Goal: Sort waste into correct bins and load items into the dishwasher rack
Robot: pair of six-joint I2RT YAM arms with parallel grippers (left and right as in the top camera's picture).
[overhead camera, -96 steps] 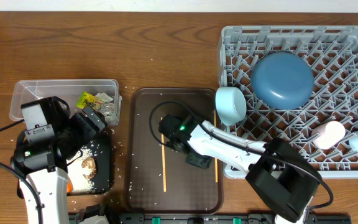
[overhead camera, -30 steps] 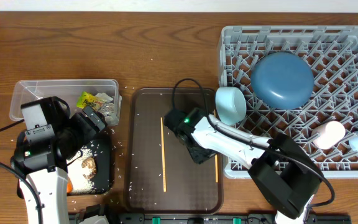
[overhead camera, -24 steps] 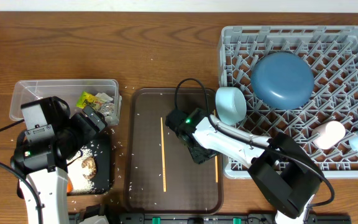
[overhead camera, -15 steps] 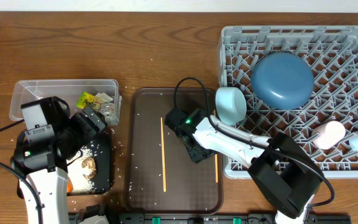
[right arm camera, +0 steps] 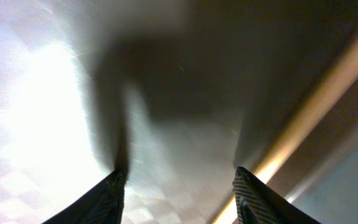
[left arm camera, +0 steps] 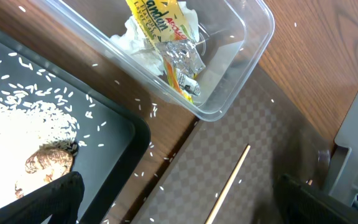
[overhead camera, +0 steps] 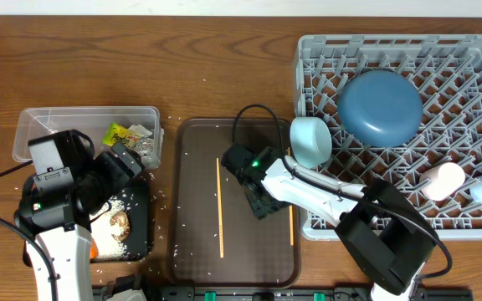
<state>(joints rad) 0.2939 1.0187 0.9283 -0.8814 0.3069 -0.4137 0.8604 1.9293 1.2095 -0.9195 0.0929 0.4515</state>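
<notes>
One chopstick (overhead camera: pixel 291 224) lies at 3 o'clock of the spread right gripper (overhead camera: pixel 260 203) on the tray (overhead camera: pixel 195 167); left gripper (left arm camera: pixel 185 202) gapes wide.

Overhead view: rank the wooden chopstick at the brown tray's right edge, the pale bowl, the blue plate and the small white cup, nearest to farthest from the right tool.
1. Thin wooden chopstick: just right of the right tool, on the dark brown tray.
2. Pale round bowl: at the grey rack's left edge.
3. Large round blue plate: rack's upper middle.
4. Small white cup: rack's right side.
</notes>
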